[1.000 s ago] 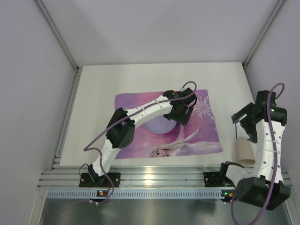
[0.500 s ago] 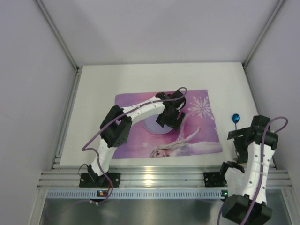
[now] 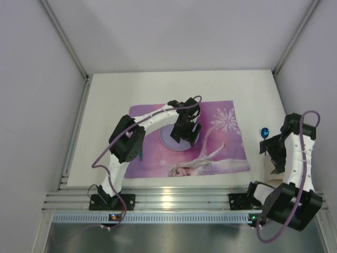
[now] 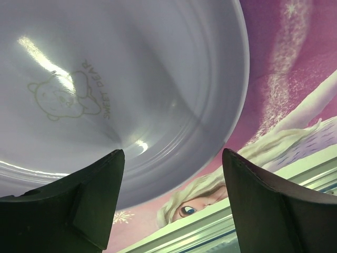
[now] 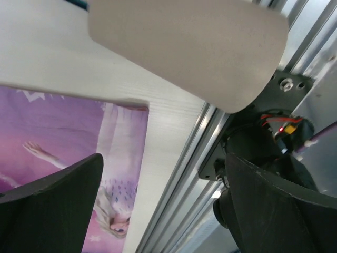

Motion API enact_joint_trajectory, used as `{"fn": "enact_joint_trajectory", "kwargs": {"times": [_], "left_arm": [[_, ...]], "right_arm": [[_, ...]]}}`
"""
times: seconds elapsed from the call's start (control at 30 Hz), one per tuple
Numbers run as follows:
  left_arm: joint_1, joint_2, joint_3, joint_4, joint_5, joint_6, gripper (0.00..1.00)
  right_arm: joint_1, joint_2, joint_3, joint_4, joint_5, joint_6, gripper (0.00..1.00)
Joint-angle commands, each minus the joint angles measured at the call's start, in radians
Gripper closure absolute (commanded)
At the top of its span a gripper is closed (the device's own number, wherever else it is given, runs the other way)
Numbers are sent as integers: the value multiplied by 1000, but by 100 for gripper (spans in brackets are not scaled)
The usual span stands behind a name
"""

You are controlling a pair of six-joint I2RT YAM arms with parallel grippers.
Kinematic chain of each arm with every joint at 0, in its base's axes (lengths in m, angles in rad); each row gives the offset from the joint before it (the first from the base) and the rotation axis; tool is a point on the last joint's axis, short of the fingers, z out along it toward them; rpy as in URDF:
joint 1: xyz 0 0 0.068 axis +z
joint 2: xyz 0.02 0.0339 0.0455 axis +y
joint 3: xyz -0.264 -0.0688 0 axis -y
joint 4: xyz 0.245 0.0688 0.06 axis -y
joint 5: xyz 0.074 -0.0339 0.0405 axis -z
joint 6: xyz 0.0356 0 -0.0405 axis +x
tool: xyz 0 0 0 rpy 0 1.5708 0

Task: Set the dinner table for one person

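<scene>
A lavender plate (image 3: 169, 139) with a bear print lies on the purple-pink princess placemat (image 3: 226, 153) on the white dinner table (image 3: 116, 95). My left gripper (image 3: 185, 130) hangs open just above the plate's right side. In the left wrist view the plate (image 4: 131, 79) fills the upper left, and nothing is between the open fingers (image 4: 79, 205). My right gripper (image 3: 271, 152) is open beside the mat's right edge. A beige cup (image 5: 184, 47) stands just beyond its fingertips (image 5: 284, 211). In the top view the right arm mostly hides the cup.
A blue spoon end (image 3: 265, 132) shows on the table right of the mat, by the right gripper. The aluminium rail (image 3: 174, 200) runs along the near edge and also shows in the right wrist view (image 5: 210, 174). Grey walls close in three sides.
My left gripper has drifted left over the plate. My right arm has pulled back towards its base, uncovering the blue spoon end, and now covers the cup.
</scene>
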Motion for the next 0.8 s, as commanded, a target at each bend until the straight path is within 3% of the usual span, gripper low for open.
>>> {"fn": "enact_joint_trajectory", "kwargs": {"times": [0.0, 0.1, 0.2, 0.57, 0.77], "left_arm": [[-5, -59, 23, 4, 13, 19, 20], [-5, -51, 51, -24, -8, 28, 20], [-5, -42, 78, -47, -33, 29, 20], [-4, -26, 72, -76, -39, -41, 22], [-5, -39, 51, -99, -83, -63, 22]], "right_arm": [[34, 102, 184, -101, 178, -105, 0], [41, 149, 249, -132, 252, -151, 1], [39, 137, 165, -123, 219, -134, 0], [19, 321, -3, 67, 162, -126, 0], [-54, 422, -32, 215, 205, -213, 0]]}}
